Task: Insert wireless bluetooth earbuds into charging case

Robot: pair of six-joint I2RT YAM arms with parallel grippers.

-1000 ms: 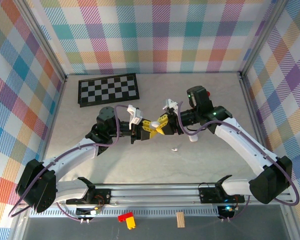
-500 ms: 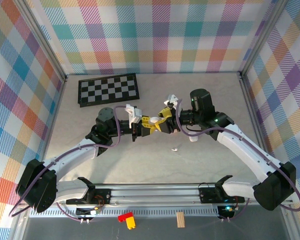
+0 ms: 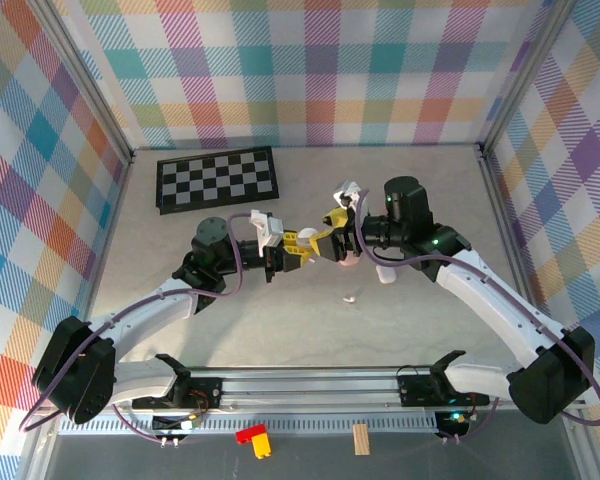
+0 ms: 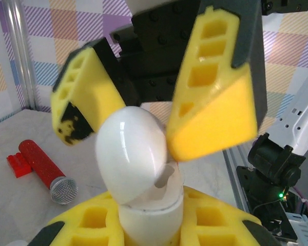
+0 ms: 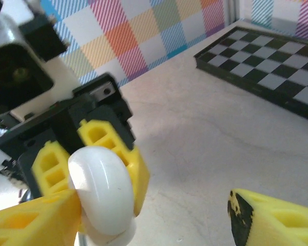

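Left gripper [image 3: 305,250]: clamped on the white charging case [image 4: 150,225], held above the table [image 3: 280,320]. Right gripper [image 3: 332,236]: I read its jaws spread, flanking the raised lid [image 4: 131,148]. One earbud [image 3: 350,298] lies on the table, outside the case.

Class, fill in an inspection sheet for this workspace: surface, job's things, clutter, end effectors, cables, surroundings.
Surface: pale table.
Job's things: white charging case, lid open, held off the table; one earbud loose on the table.
Clutter: chessboard at back left; red toy microphone beside red brick.
End effectors: left end effector shut on the case's base; right end effector open, flanking the lid.
Cables: purple cable looped along each arm.
Surroundings: plaid walls.
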